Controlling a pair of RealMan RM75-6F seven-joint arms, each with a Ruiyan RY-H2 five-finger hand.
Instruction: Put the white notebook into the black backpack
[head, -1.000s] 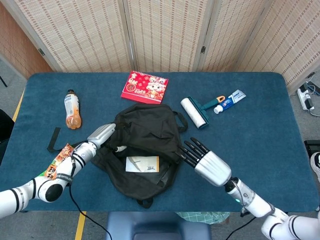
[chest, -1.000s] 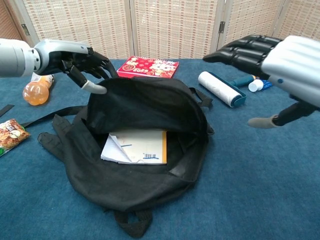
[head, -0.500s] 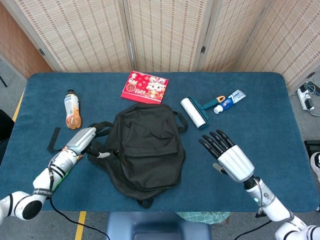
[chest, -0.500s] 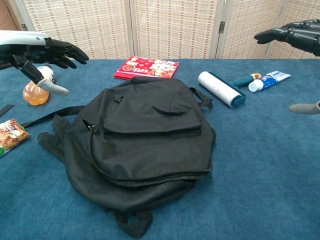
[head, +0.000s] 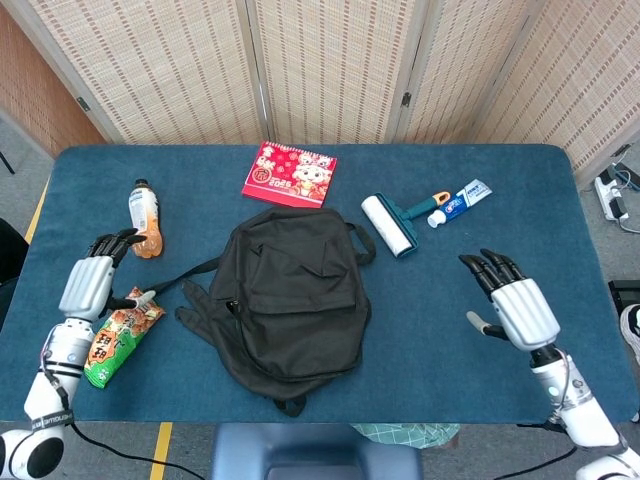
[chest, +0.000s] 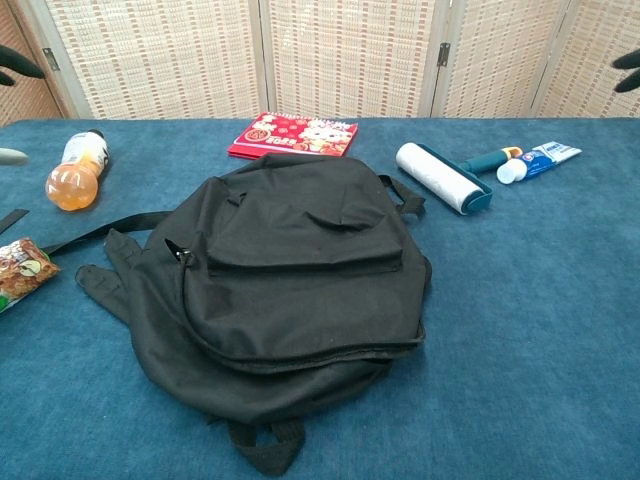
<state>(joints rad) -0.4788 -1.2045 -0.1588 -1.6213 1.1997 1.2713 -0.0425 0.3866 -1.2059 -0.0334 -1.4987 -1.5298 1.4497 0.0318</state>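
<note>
The black backpack (head: 290, 300) (chest: 285, 275) lies flat in the middle of the blue table with its flap down. The white notebook is hidden; no part of it shows in either view. My left hand (head: 88, 285) hovers open at the table's left side, well clear of the backpack. My right hand (head: 518, 306) hovers open on the right, fingers spread, holding nothing. In the chest view dark fingertips show at the upper left corner (chest: 18, 66) and upper right corner (chest: 630, 60), and a pale thumb tip at the left edge.
An orange drink bottle (head: 144, 218) and a snack packet (head: 112, 332) lie on the left. A red calendar (head: 290, 174) sits behind the backpack. A lint roller (head: 390, 224) and a toothpaste tube (head: 462, 201) lie at the back right. A backpack strap (head: 178, 274) trails left.
The backpack's flap, held up by my left hand showing the notebook inside, has dropped shut. My left hand has let go and both hands have drawn outward to the table's sides.
</note>
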